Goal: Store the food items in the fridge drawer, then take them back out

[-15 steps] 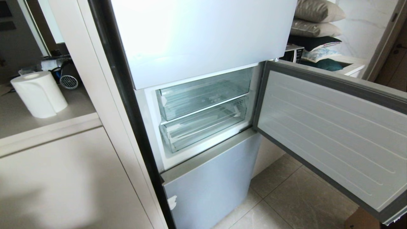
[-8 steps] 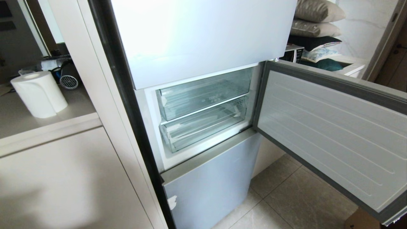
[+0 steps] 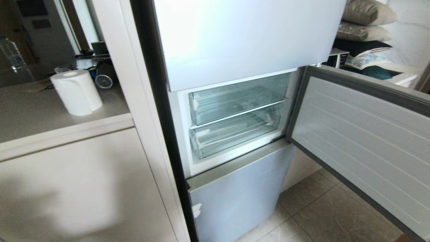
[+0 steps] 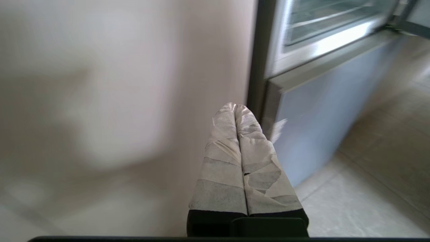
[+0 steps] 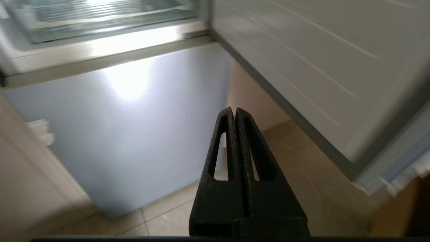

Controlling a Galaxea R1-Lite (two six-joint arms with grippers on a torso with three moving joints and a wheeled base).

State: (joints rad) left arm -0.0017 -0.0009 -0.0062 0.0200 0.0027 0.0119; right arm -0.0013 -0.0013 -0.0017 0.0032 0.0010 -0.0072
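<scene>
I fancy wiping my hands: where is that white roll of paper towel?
In the head view the white roll of paper towel stands upright on the beige countertop, left of the tall silver fridge, with a small round fan just behind it.

No text, label or number can be read anywhere.

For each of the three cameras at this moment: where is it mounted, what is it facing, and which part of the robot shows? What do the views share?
Head view: on the robot's head, looking down at the fridge's open middle compartment with two clear drawers; no arm shows.
Left wrist view: behind the taped left end effector, shut, facing the cabinet side and the lower fridge door.
Right wrist view: behind the black right end effector, shut, facing the lower door and the open door.
Shared: all three show the lower fridge door.
</scene>
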